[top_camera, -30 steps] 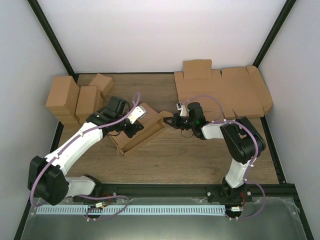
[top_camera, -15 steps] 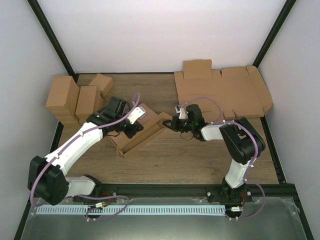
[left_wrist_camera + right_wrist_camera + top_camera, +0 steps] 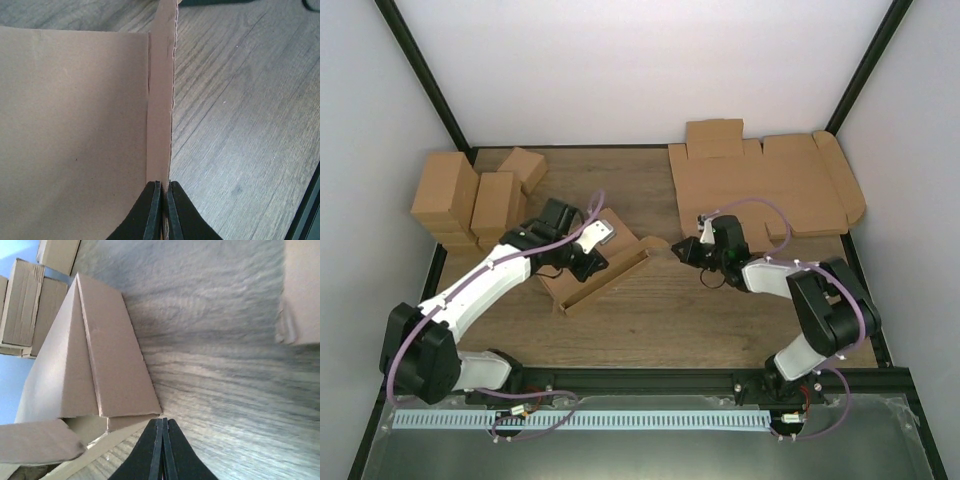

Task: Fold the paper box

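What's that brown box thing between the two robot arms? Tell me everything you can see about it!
The paper box is plain brown cardboard, half folded: a flat floor, long side walls standing up, an end flap tilted over. It lies slanted on the wooden table between the arms. The left gripper is shut on one thin wall's edge. The right gripper is shut and empty, its tip at the end flap's corner; touching or not, I cannot tell.

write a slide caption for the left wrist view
Left gripper shut on a raised side wall of the paper box, wooden table alongside.
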You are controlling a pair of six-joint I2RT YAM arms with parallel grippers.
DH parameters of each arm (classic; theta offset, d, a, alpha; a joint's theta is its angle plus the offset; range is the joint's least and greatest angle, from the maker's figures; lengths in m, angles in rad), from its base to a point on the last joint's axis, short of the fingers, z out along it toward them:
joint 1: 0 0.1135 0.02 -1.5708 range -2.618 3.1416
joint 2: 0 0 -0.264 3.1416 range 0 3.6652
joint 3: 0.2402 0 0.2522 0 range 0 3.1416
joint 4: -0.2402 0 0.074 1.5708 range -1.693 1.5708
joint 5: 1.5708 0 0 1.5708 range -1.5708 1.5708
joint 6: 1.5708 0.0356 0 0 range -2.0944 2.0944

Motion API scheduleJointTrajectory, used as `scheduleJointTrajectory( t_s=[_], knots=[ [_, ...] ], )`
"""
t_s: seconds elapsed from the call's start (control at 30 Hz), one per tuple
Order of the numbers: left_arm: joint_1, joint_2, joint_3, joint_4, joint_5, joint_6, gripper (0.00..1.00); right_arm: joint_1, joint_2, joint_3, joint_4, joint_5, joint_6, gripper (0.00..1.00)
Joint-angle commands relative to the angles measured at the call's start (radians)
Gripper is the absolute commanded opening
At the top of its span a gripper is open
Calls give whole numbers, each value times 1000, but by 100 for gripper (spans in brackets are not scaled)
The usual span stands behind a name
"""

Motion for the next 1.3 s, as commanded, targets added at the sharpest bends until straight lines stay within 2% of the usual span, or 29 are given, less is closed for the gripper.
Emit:
scheduleJointTrajectory(
  t_s=[0.0,0.27,0.63,0.7,0.73,0.77,0.83,0.9,0.93,1.1,1.2,1.27],
  knots=[
    [-6,29,-41,-1,32,-13,5,-11,-84,4,-65,107,-82,1],
    [-25,84,-44,15,46,-27,8,-10,-126,62,-123,105,-190,5],
    [-63,138,-37,87,111,-89,9,-11,-173,56,-145,111,-219,8],
    [-76,142,-26,97,137,-103,12,-11,-176,57,-147,107,-223,10],
    [-82,142,-18,99,152,-112,17,-11,-177,58,-150,103,-226,12],
    [-87,142,-7,100,165,-120,29,-11,-175,60,-154,96,-231,14],
    [-89,117,13,106,193,-132,59,-11,-172,70,-171,80,-246,20],
    [-89,70,29,119,169,-144,73,-11,-178,78,-192,77,-261,25],
    [-88,45,41,121,144,-152,78,-10,-183,80,-201,81,-268,26],
    [-83,-67,76,117,-41,-183,88,-11,-214,89,-226,92,-313,39],
    [-74,-98,63,126,-291,-226,99,-10,-199,125,-237,50,-332,49],
    [-58,-82,69,102,-452,-293,100,-9,-175,154,-241,0,-342,56]
  ],
)
